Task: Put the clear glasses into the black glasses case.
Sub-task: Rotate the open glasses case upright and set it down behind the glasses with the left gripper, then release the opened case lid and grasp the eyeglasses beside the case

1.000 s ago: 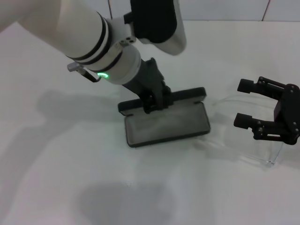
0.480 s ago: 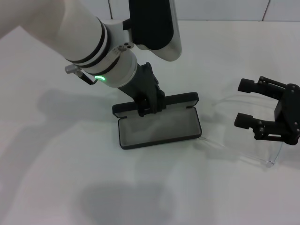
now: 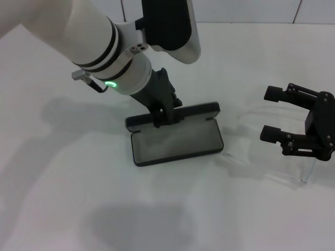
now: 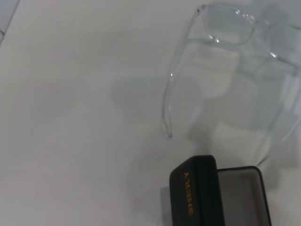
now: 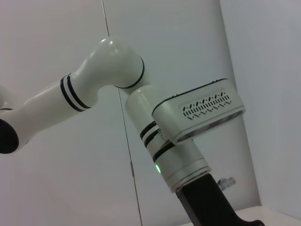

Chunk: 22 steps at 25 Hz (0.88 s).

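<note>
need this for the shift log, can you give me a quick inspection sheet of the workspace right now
surface: plain white table, bare part shows nothing on it.
job's things: slim black rectangular hinged glasses case lies open, grey lining up, lid raised at the far side; clear plastic glasses lie on the table to the case's right, outside it, arms unfolded.
clutter: nothing seen.
grippers: left gripper is down at the case's lid edge, apparently pinching it; right gripper hangs open over the glasses, holding nothing.
cables: short black cable with a grey plug at the left wrist.
surroundings: white tiled wall behind the table.
</note>
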Tool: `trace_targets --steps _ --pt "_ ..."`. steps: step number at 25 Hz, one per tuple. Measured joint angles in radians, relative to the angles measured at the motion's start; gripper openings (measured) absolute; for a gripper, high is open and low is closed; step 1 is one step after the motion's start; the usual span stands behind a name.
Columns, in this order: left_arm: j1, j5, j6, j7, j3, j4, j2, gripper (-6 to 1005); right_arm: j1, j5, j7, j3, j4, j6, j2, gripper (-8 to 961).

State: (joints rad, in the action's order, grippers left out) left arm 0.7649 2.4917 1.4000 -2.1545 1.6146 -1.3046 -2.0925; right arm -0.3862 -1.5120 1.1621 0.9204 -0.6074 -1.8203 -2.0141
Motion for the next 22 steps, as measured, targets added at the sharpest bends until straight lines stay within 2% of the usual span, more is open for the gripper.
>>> trace_targets --steps 8,12,13,16,18,22 --pt "-0.010 0.012 -0.030 -0.018 -0.003 0.001 0.000 254 0.000 -0.001 -0.003 0.000 0.000 0.005 0.000 847" --pt "-0.012 -0.038 -0.023 -0.021 -0.031 -0.006 0.001 452 0.000 -0.001 -0.004 0.000 0.000 0.006 0.000 847" --pt "-0.014 -0.068 -0.016 -0.016 -0.052 -0.007 0.002 502 0.000 -0.001 -0.004 -0.002 0.000 0.006 0.000 846" --pt "-0.023 -0.172 0.021 0.014 -0.138 -0.014 0.004 518 0.000 -0.001 -0.004 -0.009 0.000 0.006 0.000 846" --pt "-0.046 -0.278 0.056 0.060 -0.232 -0.023 0.005 528 0.001 -0.001 -0.004 -0.012 0.000 0.005 0.000 846" --pt "-0.135 -0.593 0.109 0.197 -0.425 -0.024 0.007 549 0.006 -0.001 -0.004 -0.012 0.000 0.004 0.000 845"
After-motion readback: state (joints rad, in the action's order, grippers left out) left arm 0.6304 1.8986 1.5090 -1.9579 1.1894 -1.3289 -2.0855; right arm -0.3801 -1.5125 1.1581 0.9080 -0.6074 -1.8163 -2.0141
